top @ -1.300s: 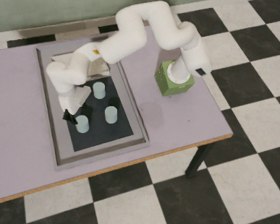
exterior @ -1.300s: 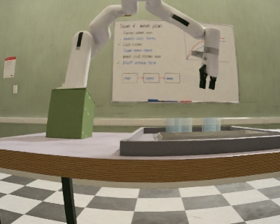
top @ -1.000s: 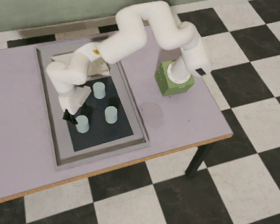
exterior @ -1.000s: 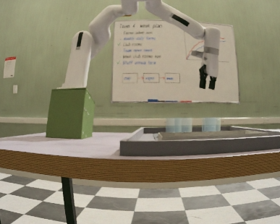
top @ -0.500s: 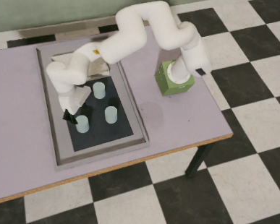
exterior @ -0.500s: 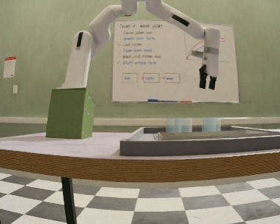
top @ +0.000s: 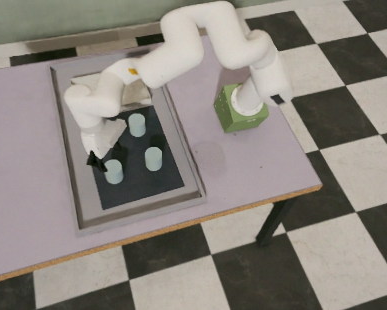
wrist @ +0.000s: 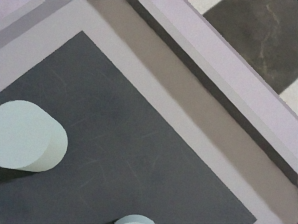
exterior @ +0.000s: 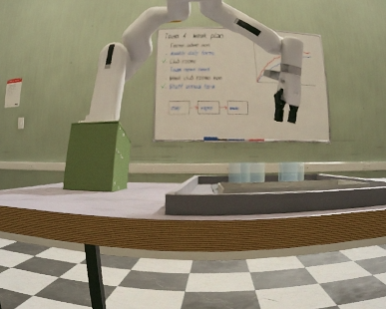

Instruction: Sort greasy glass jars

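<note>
Three pale blue glass jars stand upright on the dark drying mat [top: 137,186] [wrist: 130,125]: a far one [top: 137,125], a right one [top: 153,158] and a near-left one [top: 114,171]. In the exterior view they show as a pair [exterior: 246,171] and a single jar [exterior: 290,170]. The wrist view shows one jar [wrist: 27,135] at the left and the top of another [wrist: 132,220] at the bottom edge. My gripper [top: 106,155] [exterior: 286,113] is open and empty. It hangs high above the mat's left side, near the near-left jar. A light tray [top: 84,79] [exterior: 286,186] lies beyond the mat, partly hidden by my arm.
Mat and tray sit inside a large grey rimmed basin [top: 137,214] [exterior: 266,201] on the purple table [top: 247,160]. The arm's green base block [top: 239,114] [exterior: 97,156] stands to the right of the basin. The table's front edge is close to the basin.
</note>
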Robot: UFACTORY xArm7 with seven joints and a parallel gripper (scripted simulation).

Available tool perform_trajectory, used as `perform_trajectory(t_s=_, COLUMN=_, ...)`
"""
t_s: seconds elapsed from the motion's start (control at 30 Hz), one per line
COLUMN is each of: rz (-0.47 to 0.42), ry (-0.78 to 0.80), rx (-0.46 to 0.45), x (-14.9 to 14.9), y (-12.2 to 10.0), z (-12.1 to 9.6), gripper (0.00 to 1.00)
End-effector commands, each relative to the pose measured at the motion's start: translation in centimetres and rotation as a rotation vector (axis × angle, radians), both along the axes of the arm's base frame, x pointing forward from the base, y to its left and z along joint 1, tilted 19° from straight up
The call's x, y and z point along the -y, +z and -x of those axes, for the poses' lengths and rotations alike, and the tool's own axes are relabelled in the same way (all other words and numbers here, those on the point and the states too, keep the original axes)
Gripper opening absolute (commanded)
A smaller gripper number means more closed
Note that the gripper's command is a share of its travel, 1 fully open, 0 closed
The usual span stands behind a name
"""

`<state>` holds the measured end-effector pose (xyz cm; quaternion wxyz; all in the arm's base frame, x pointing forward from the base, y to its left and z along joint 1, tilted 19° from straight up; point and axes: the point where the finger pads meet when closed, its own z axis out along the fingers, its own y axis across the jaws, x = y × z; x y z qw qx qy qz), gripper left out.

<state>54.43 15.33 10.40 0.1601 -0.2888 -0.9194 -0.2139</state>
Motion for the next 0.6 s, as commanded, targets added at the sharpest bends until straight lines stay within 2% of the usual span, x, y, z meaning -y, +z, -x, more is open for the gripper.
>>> perform_trajectory(t_s=0.0, rz=0.028, ry=-0.064, rx=-0.024, x=0.6, y=0.8, z=0.1, gripper=1.0)
perform_trajectory(t_s=0.57, rz=0.111, ry=-0.258, rx=-0.114, x=1.9, y=2.5, z=1.2, gripper=1.0)
